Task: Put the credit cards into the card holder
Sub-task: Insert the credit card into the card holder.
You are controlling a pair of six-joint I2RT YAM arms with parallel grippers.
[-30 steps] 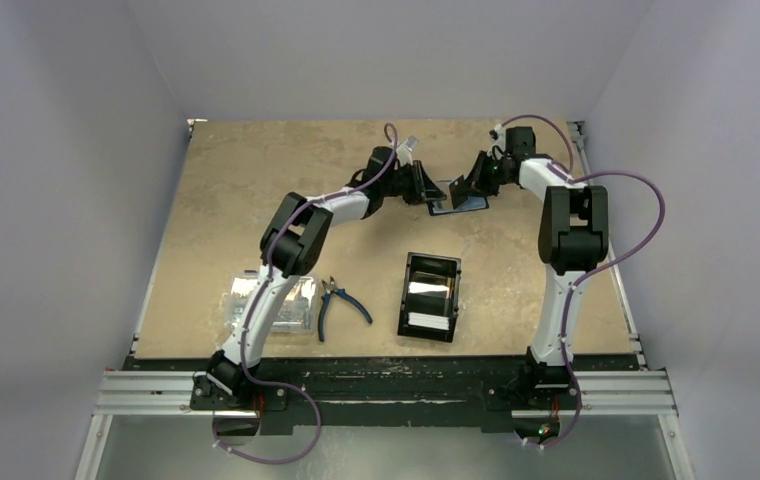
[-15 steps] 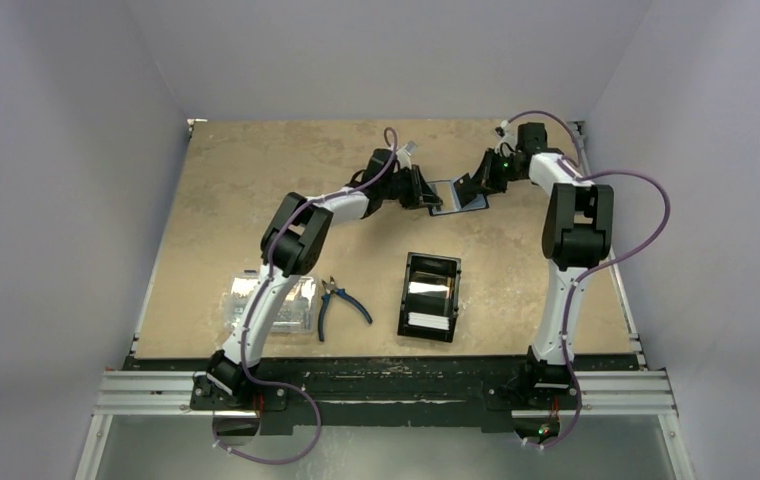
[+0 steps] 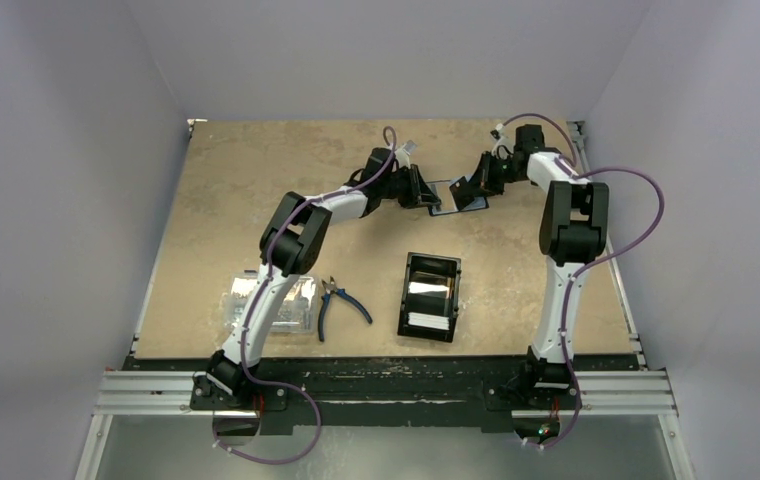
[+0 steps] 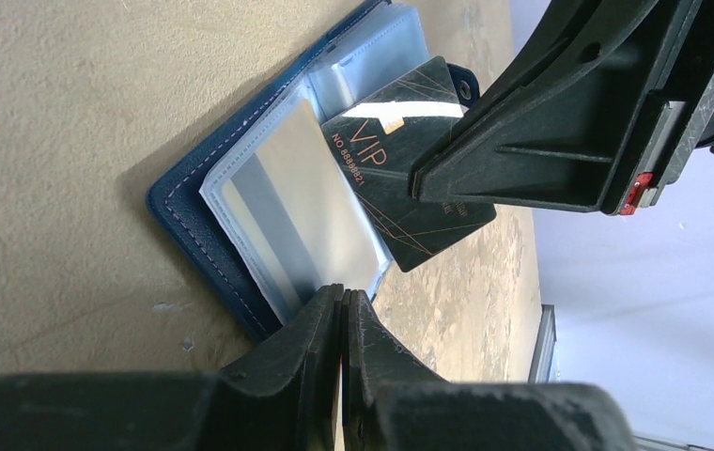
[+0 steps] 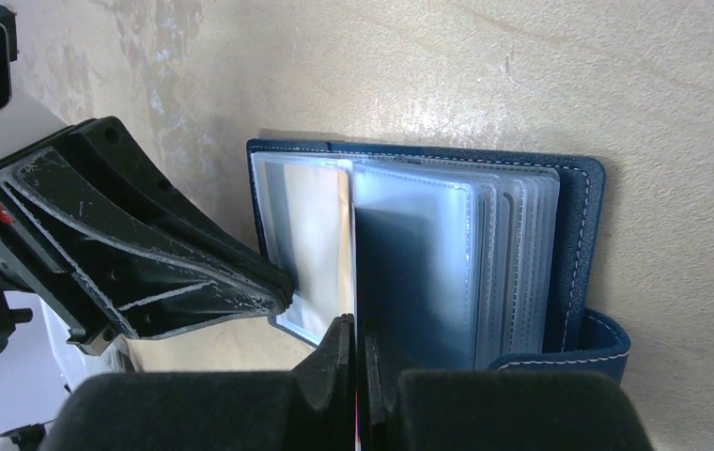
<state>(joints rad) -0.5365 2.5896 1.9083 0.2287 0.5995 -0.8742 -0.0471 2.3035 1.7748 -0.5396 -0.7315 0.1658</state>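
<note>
Left wrist view: the card holder (image 4: 184,225) lies open and flat on the surface (image 3: 256,200), navy cover down, its clear sleeves fanned upward. A pale card (image 4: 287,216) sits inside the exposed sleeve. A black card (image 4: 372,160) with "VIP" lettering is tilted over the sleeves, one corner near the fold.

The right pincer (image 5: 355,348) is clamped tight on this black card, jaws fully together on its edge. The left pincer (image 4: 341,310) is closed, its tips touching the free edge of the exposed sleeve page. Whether that page is pinched between them cannot be told.

Right wrist view: the remaining sleeves are stacked on the right half of the holder, and the snap tab projects at the lower right.

Top external view: the holder sits at the far centre of the surface, between the two pincers, which face each other across it. A black tray (image 3: 408,275) stands nearer the arm bases, well apart, with white cards (image 3: 428,322) at its near end. Blue-handled pliers (image 3: 341,303) lie to its left, just beside a clear plastic box (image 3: 301,305) partly hidden by the left arm.
</note>
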